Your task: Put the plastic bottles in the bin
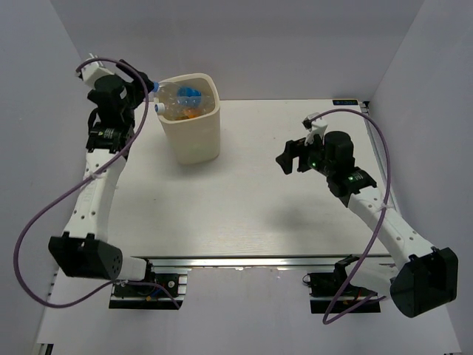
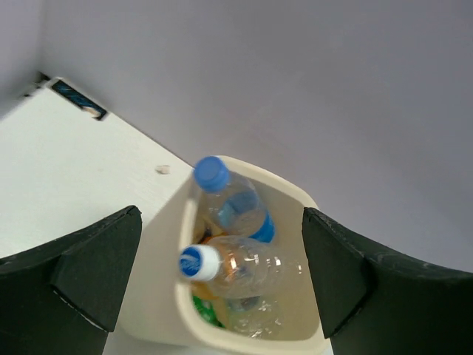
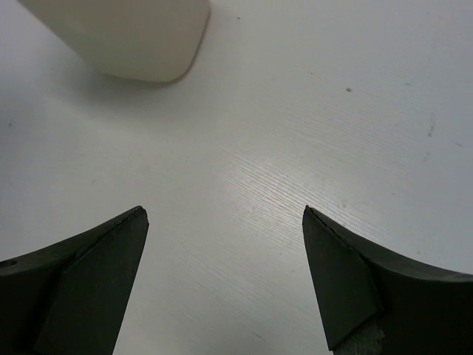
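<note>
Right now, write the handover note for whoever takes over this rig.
Left end effector: open, empty, beside the bin's rim.
Right end effector: open, empty, over bare table.
Plastic bottles: all those visible lie in the bin, two blue-capped ones resting at its rim.
Done: no bottle shows on the table.
Remaining: probably nothing; check the top two do not slip out.

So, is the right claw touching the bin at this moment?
Apart. In the top external view, a wide stretch of bare table lies between the right claw and the bin; the right wrist view agrees.
</note>
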You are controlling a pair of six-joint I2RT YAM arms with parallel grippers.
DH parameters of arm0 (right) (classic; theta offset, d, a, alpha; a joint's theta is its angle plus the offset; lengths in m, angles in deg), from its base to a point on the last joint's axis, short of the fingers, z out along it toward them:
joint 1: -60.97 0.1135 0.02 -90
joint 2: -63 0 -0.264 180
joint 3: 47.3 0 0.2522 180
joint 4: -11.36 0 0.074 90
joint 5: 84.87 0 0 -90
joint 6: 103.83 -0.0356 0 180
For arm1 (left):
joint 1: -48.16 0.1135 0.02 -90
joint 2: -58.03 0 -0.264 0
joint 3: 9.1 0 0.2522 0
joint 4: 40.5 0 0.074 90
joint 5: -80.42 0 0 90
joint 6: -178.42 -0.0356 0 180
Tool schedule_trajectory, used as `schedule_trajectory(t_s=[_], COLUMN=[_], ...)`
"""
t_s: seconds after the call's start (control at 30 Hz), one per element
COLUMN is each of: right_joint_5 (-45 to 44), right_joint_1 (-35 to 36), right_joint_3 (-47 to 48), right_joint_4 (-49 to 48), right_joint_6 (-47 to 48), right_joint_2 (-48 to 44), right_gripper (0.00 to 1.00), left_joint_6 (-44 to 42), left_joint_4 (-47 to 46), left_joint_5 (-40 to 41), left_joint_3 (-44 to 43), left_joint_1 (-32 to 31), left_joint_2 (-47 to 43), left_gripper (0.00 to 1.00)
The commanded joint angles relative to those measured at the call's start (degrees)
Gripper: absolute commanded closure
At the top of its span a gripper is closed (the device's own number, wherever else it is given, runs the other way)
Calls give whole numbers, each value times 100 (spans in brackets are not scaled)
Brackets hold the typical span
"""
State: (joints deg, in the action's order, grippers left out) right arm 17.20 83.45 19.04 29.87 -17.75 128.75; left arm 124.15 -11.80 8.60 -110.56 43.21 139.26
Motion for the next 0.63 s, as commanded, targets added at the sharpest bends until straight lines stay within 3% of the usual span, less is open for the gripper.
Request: schedule_trajectory(t_s=[0.0, 0.17, 0.23, 0.37, 0.6], right_joint_5=[-918, -1892, -2244, -2271, -2455], right_joint_1=[-103, -112, -112, -121, -112], right_joint_3=[-177, -458, -642, -898, -1039], right_joint_4=[-159, -115, -229, -343, -282], right_joint_6=[-477, -890, -1144, -1075, -1049], right_joint_2=[-317, -625, -722, -915, -968], right_gripper=[11, 11, 11, 11, 11], left_joint_6=[-128, 549, 811, 1006, 1068], left_joint_4=[1124, 1318, 1257, 1213, 1275], left_joint_5=[863, 538, 801, 380, 573], left_joint_3=[32, 1192, 1685, 1836, 1923], left_joint_1=[230, 1267, 1540, 1945, 2103], left_joint_2=[-643, -942, -1074, -1048, -1074], left_gripper=[2, 2, 2, 2, 2])
